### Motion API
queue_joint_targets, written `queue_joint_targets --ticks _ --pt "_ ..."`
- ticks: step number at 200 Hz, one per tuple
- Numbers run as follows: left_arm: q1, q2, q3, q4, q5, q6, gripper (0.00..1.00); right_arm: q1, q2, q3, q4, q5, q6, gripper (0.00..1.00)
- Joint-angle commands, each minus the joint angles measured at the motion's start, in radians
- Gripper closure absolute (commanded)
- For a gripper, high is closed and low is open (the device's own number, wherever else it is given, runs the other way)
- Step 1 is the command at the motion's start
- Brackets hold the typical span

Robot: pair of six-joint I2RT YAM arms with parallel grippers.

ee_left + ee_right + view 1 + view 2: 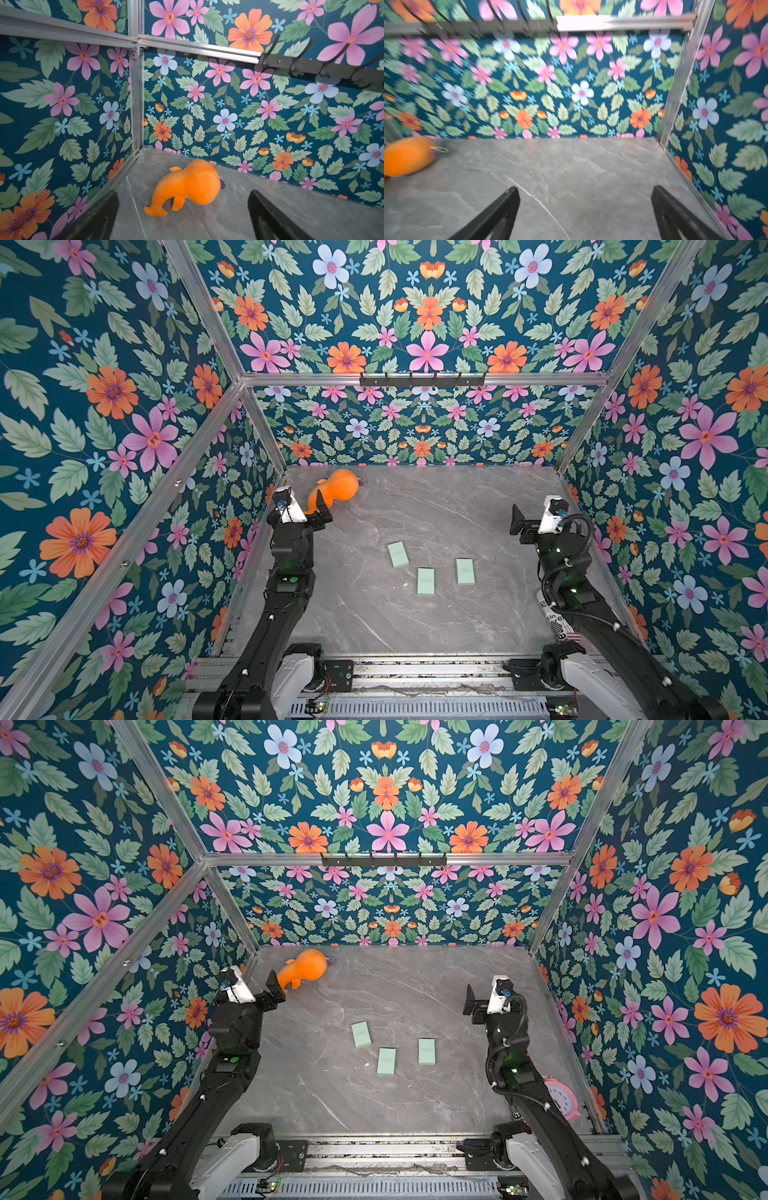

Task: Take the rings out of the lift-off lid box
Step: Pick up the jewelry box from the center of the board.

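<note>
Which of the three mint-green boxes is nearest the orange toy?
The skewed box, farthest back and left; the middle box and the right box lie straighter, nearer the front.

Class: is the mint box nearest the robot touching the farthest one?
Apart: in both top views bare table shows between the nearest box and the farthest box.

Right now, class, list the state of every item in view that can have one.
Mint-green rectangular box nearest the left arm: closed, lying flat.
Front mint-green box: closed, lying flat.
Mint-green box nearest the right arm: closed, lying flat.
Orange plush toy: tipped over on the table.
Left gripper: open, empty.
Right gripper: open, empty.
</note>
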State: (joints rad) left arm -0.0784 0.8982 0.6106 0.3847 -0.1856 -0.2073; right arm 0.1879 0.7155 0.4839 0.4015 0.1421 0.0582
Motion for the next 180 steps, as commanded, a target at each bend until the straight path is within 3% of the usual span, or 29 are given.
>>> queue_joint_targets --ticks 1,14,33,48,73,104,137,155,180 --pt "-0.001 -0.067 0.016 -0.283 -0.051 -0.277 0.00 0.004 -0.163 -0.008 -0.134 -0.089 0.318 0.00" --pt "0.000 -0.147 -0.011 -0.304 -0.063 -0.387 0.00 0.004 -0.212 0.021 -0.209 -0.102 0.422 0.00" --pt "0.000 -0.212 -0.041 -0.262 0.089 -0.329 0.00 0.004 -0.157 0.170 -0.447 -0.202 0.365 0.00" --pt "-0.001 -0.214 -0.016 -0.319 0.169 -0.338 0.00 0.005 -0.123 0.222 -0.581 -0.187 0.376 0.00" --pt "-0.012 -0.243 -0.027 -0.356 0.216 -0.327 0.00 0.007 -0.099 0.249 -0.739 -0.203 0.392 0.01" --pt "-0.133 -0.227 0.014 -0.474 0.046 -0.268 0.00 0.072 -0.020 0.281 -0.933 -0.154 0.416 0.01" --pt "-0.314 -0.130 0.082 -0.596 -0.200 -0.239 0.00 0.308 0.063 0.300 -1.043 0.087 0.430 0.01" --pt "-0.354 -0.109 0.090 -0.621 -0.235 -0.258 0.00 0.425 0.141 0.319 -1.087 0.192 0.462 0.01" --pt "-0.367 -0.064 0.114 -0.661 -0.211 -0.268 0.00 0.448 0.235 0.310 -1.084 0.137 0.525 0.03"
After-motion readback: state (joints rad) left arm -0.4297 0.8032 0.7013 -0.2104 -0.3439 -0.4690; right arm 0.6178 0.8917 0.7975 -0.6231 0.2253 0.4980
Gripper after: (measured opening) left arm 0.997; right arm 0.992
